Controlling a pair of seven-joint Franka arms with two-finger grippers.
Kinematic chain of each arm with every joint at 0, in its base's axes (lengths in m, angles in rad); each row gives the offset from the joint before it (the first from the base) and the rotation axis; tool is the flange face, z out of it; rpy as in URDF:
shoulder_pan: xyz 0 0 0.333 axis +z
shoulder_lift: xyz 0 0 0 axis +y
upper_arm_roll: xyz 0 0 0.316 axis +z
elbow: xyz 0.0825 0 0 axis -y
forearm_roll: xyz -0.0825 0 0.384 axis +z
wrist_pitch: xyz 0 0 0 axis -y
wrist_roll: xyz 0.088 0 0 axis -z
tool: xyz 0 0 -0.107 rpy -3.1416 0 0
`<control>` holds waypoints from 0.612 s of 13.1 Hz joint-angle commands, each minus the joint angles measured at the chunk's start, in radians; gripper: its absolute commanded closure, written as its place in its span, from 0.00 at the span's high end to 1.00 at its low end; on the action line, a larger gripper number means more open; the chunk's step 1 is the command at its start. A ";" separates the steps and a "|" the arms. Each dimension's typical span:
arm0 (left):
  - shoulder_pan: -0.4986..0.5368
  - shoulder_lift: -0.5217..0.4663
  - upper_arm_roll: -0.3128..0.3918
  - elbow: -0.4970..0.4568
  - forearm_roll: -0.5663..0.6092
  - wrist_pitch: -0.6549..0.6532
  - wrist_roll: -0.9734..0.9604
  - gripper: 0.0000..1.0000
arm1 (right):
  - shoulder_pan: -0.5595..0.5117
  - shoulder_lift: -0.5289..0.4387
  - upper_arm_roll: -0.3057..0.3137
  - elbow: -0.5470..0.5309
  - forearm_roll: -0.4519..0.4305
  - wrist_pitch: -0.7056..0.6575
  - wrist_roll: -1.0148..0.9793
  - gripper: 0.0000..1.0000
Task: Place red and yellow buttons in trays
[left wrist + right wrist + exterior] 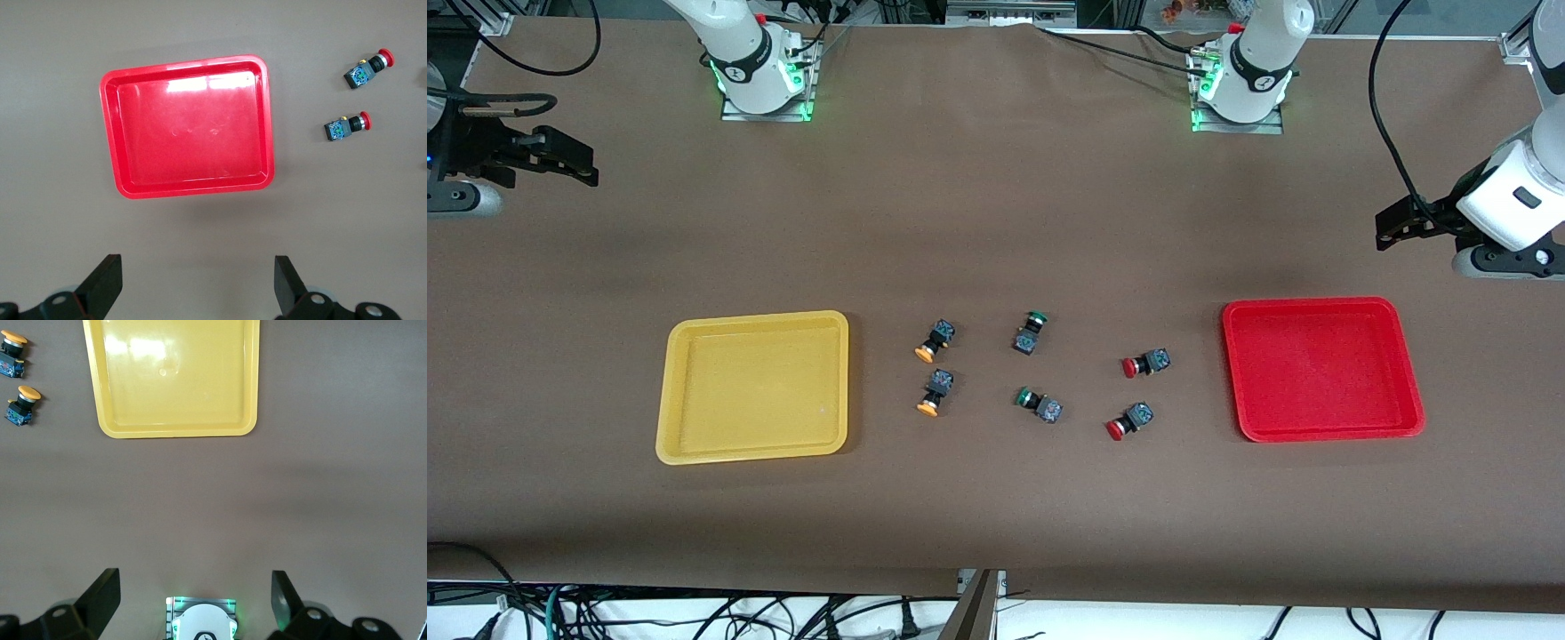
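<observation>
Trays: glossy rimmed plastic, yellow tray, red tray.
Buttons: blocky, round-capped, lying between trays — yellow buttons, red buttons.
Left gripper: waiting, fingers spread.
Right gripper: waiting, fingers spread.

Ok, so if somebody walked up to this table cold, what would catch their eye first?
Probably the two bright trays: a yellow tray toward the right arm's end of the table and a red tray toward the left arm's end, both bare inside. Between them six small buttons lie scattered: two yellow buttons beside the yellow tray, two red buttons beside the red tray, and two green buttons in the middle.
</observation>
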 commanded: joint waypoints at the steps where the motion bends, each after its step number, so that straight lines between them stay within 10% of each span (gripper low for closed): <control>1: 0.010 0.007 -0.003 0.027 -0.029 -0.027 -0.001 1.00 | -0.007 0.016 0.004 0.025 -0.005 -0.007 -0.002 1.00; 8: -0.004 0.028 -0.004 0.021 -0.076 -0.061 -0.007 1.00 | 0.003 0.096 0.012 0.016 0.024 0.064 0.004 1.00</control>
